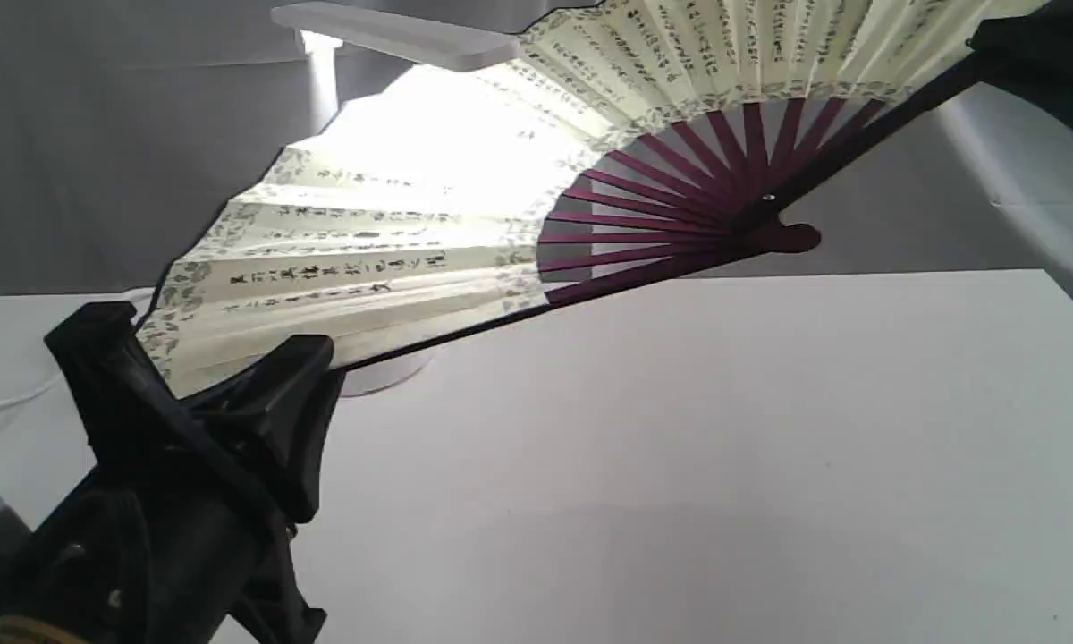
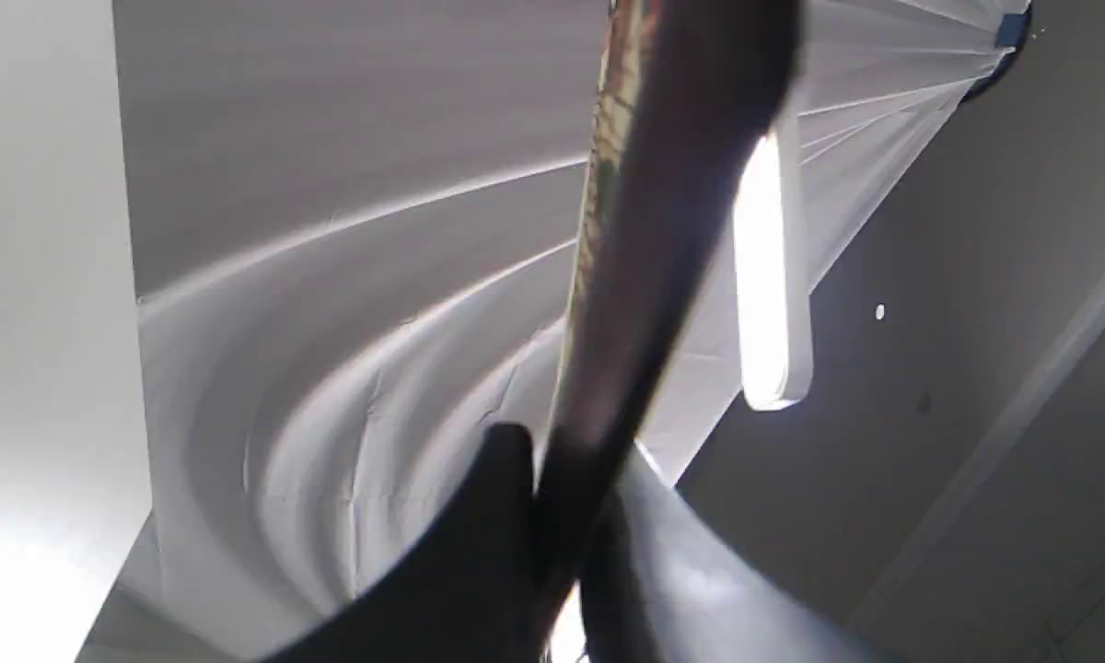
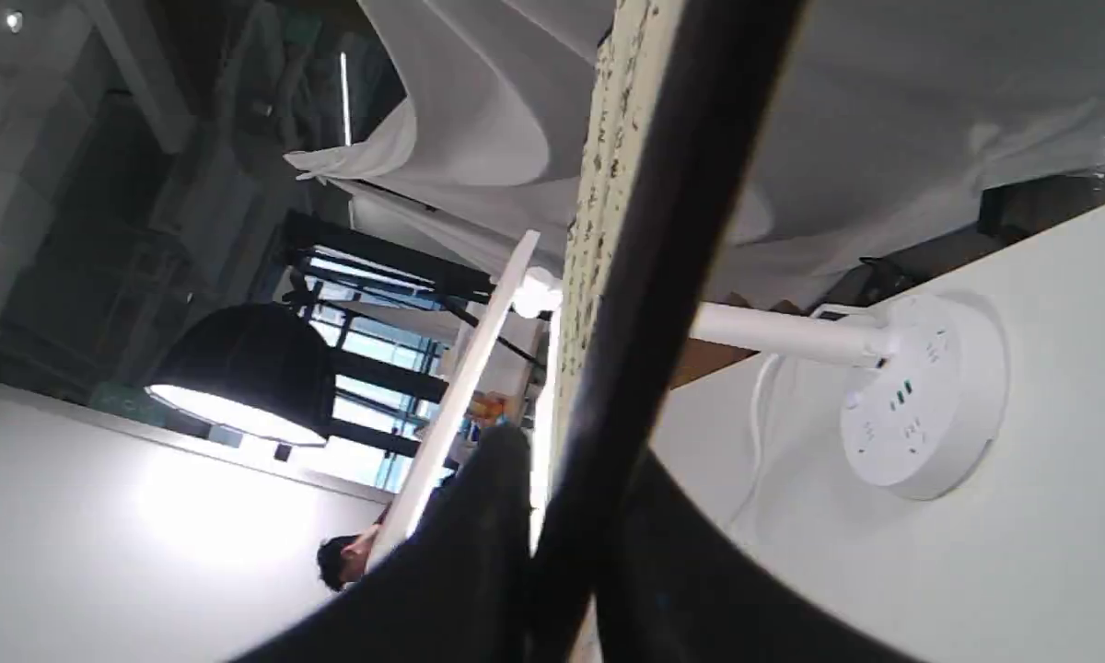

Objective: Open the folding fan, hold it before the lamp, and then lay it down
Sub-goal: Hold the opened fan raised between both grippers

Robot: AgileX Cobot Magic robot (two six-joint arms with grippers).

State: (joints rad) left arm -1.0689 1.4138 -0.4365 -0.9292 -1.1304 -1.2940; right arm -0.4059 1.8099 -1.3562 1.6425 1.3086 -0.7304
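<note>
1. Left claw (image 1: 219, 389) clamped on lower guard of folding fan (image 1: 393, 241).
2. Right claw (image 3: 566, 470) clamped on the other guard.
3. Folding fan spread open, held off the surface (image 1: 680, 447), in front of the lit lamp (image 1: 393, 34).

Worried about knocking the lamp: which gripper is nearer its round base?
Left. The left gripper, clamping the folding fan's lower guard, sits just beside the lamp base; the right gripper holds the other guard high at the far side.
</note>
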